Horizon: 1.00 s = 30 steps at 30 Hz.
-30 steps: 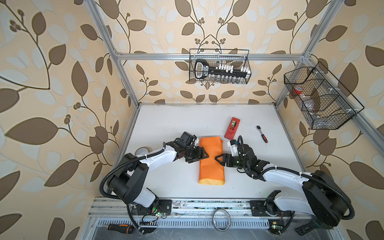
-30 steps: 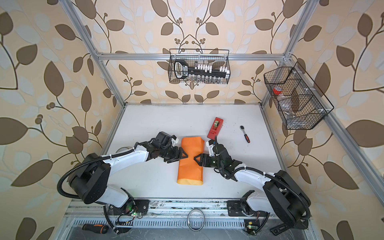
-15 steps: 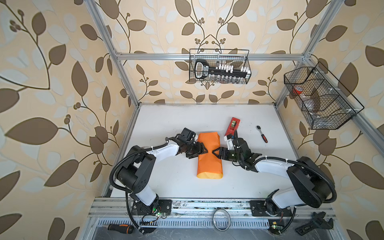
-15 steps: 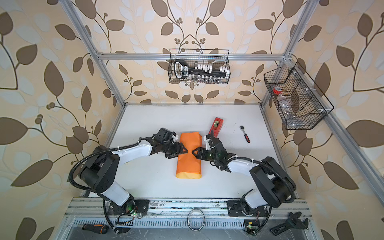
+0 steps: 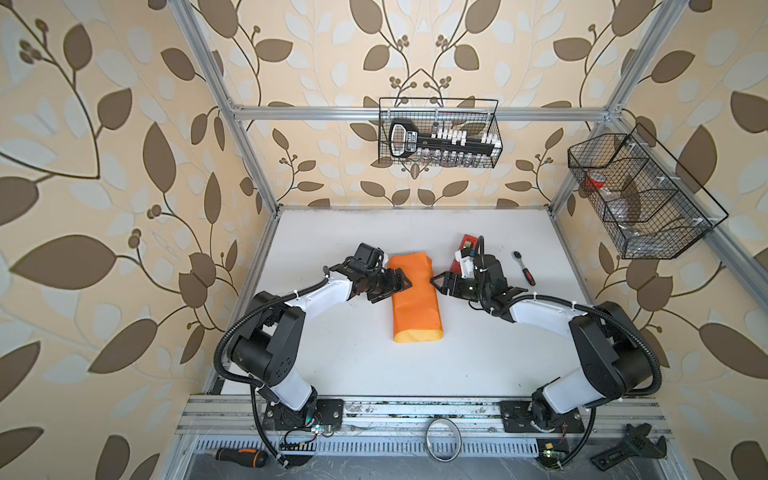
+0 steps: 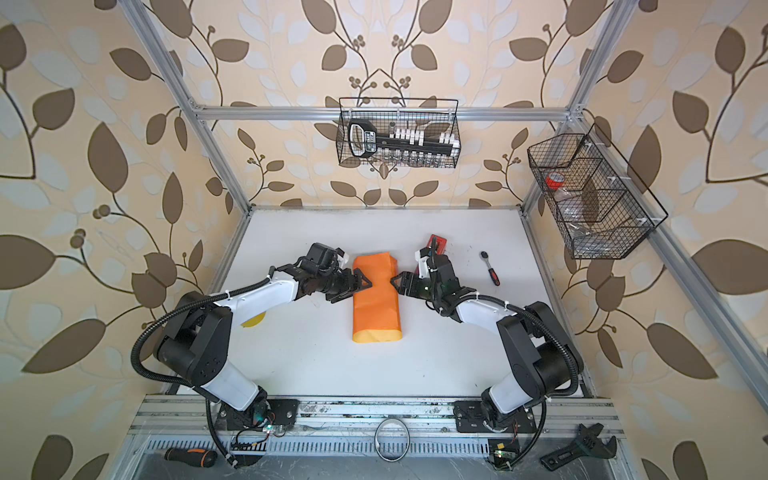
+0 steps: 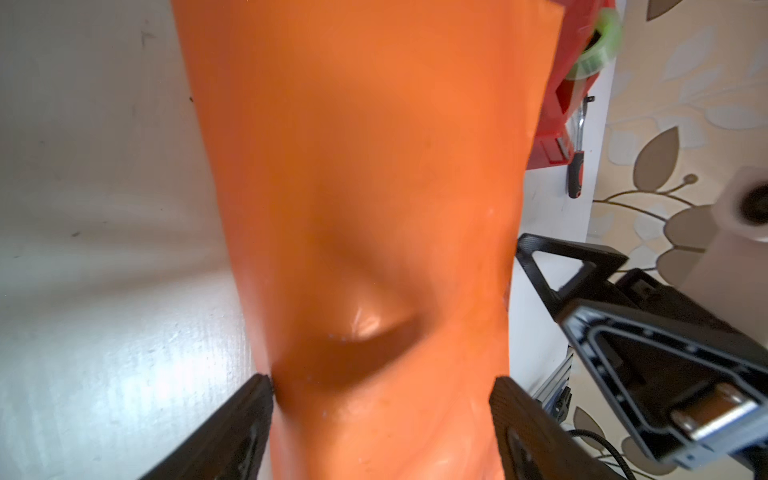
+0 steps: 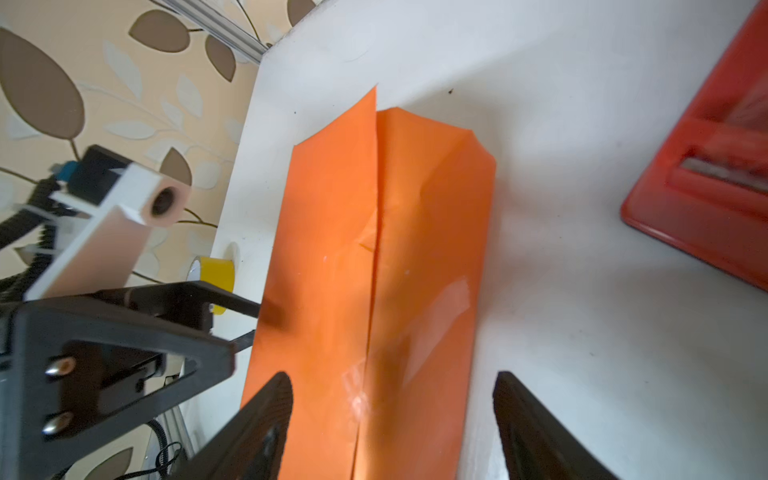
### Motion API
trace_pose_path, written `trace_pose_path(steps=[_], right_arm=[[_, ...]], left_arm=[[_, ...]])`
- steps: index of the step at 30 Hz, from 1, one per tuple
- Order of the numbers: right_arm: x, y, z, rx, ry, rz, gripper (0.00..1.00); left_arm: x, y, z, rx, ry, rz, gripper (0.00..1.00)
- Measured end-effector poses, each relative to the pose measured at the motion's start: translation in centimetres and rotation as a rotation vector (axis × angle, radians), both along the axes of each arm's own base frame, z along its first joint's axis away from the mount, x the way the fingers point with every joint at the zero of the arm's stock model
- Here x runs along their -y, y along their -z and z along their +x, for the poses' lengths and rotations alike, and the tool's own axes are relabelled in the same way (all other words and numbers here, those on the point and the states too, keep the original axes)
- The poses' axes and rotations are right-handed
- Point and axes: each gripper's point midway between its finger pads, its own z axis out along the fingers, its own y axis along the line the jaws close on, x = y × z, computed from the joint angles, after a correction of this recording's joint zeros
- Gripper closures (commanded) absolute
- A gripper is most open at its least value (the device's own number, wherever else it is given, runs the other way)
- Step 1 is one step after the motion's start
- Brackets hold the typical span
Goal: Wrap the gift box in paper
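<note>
**On the white table [image 5: 353, 365], wide jaws flanked the paper [image 5: 415, 299]**

Left jaws stood spread, tips touching its left flank, mid-table; gift box unseen, presumably inside. Right jaws gaped empty beside it. Best play: press both flanks evenly, seam flat.

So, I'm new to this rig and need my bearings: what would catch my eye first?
The bright orange paper, folded into a long parcel, lies in the middle of the table. The left gripper and right gripper flank it, jaws apart. A red dispenser lies just beyond the right gripper.
</note>
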Motion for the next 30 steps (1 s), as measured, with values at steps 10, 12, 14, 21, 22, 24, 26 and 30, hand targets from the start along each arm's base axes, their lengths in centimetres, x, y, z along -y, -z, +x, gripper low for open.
trace_pose_path(steps=[10, 12, 14, 21, 22, 24, 26, 30], right_arm=[[-0.5, 1.8, 1.5, -0.05, -0.021, -0.022, 0.36], [-0.5, 2.1, 1.4, -0.061, -0.024, -0.023, 0.38], [-0.6, 2.2, 1.3, -0.064, -0.027, -0.022, 0.39], [-0.5, 2.2, 1.3, -0.059, -0.033, -0.025, 0.41], [-0.5, 2.2, 1.3, -0.059, -0.036, -0.024, 0.41], [-0.6, 2.1, 1.3, -0.059, -0.04, -0.018, 0.41], [-0.7, 2.0, 1.3, -0.059, -0.045, -0.012, 0.39], [-0.8, 1.8, 1.1, -0.06, -0.053, -0.005, 0.36]], left_arm=[[-0.3, -0.8, -0.4, 0.016, 0.003, 0.004, 0.16], [-0.3, -0.9, -0.4, 0.017, 0.002, 0.005, 0.15], [-0.4, -0.9, -0.4, 0.019, 0.001, 0.007, 0.16], [-0.4, -0.7, -0.5, 0.015, 0.002, 0.009, 0.16], [-0.5, -0.6, -0.6, 0.013, 0.002, 0.01, 0.16], [-0.5, -0.5, -0.7, 0.011, 0.002, 0.011, 0.16], [-0.5, -0.4, -0.8, 0.01, 0.002, 0.012, 0.16], [-0.5, -0.4, -0.8, 0.009, 0.002, 0.012, 0.16]])
